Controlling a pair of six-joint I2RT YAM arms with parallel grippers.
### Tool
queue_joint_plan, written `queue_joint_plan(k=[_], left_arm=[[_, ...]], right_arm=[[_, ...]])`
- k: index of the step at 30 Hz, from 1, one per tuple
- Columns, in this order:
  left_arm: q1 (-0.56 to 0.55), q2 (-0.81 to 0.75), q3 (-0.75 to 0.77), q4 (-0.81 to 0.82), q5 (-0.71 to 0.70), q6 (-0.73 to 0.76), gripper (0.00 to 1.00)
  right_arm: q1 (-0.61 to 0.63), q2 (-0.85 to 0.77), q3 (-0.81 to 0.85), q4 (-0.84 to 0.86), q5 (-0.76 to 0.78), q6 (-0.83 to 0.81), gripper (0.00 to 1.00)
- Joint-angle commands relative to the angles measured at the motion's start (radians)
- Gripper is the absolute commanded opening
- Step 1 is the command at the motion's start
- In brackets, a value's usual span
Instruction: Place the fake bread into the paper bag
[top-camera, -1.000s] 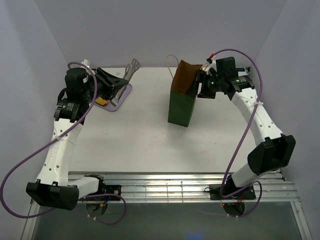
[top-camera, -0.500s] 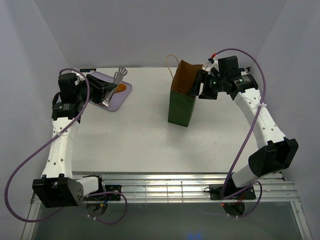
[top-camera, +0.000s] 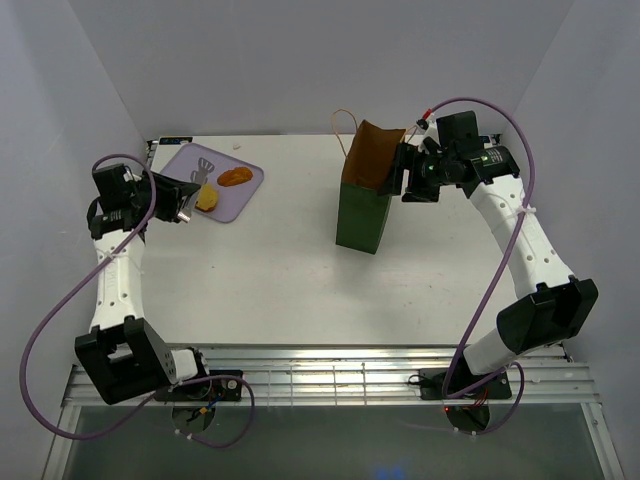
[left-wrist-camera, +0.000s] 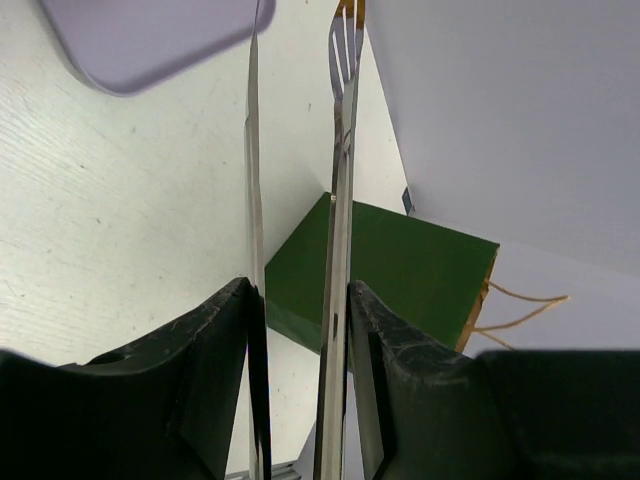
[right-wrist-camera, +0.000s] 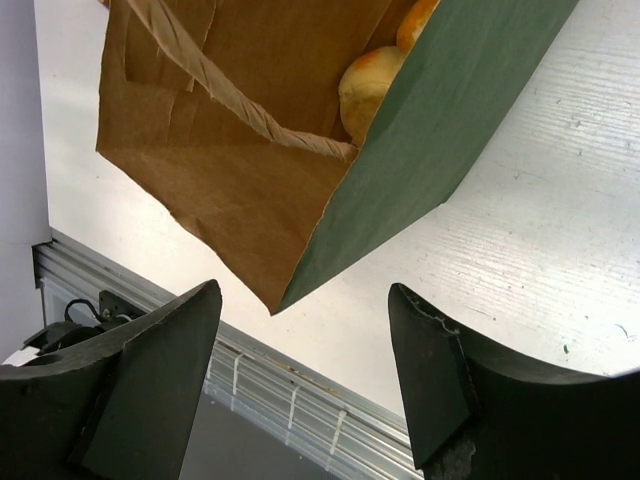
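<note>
The paper bag (top-camera: 362, 205) stands upright at mid-table, dark green outside, brown inside, mouth open. In the right wrist view two golden pieces of fake bread (right-wrist-camera: 368, 82) lie inside the paper bag (right-wrist-camera: 440, 110). My right gripper (top-camera: 397, 170) hovers open at the bag's right rim; its fingers (right-wrist-camera: 160, 370) straddle the bag's corner without touching it. Two more pieces of fake bread, a brown oval (top-camera: 235, 177) and a yellowish piece (top-camera: 207, 198), lie on the lilac tray (top-camera: 230, 205). My left gripper (top-camera: 183, 200) is shut on metal tongs (left-wrist-camera: 340, 150), just left of the tray.
The tongs' tips (top-camera: 203, 166) reach over the tray's left part. The bag's string handle (top-camera: 343, 125) sticks up behind it. White walls enclose the table on three sides. A metal rail (top-camera: 350, 375) runs along the near edge.
My left arm has swung back to the left with the tongs, uncovering the tray and the two pieces on it. The right arm has barely moved.
</note>
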Motion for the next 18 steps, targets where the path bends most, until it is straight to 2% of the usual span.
queue_joint_plan(k=[1,13,18], left_arm=[[0.020,0.037,-0.010,0.063,0.017,0.028,0.53],[0.021,0.322,0.050,0.149,0.106,-0.077,0.53],[0.018,0.441,0.178,0.127,0.109,-0.055,0.52]], right_arm=[[-0.005,-0.002,0.056,-0.024,0.003,-0.017,0.74],[-0.005,-0.027,0.018,0.024,0.010,-0.003,0.74],[-0.005,-0.045,-0.028,0.073,0.007,-0.002,0.75]])
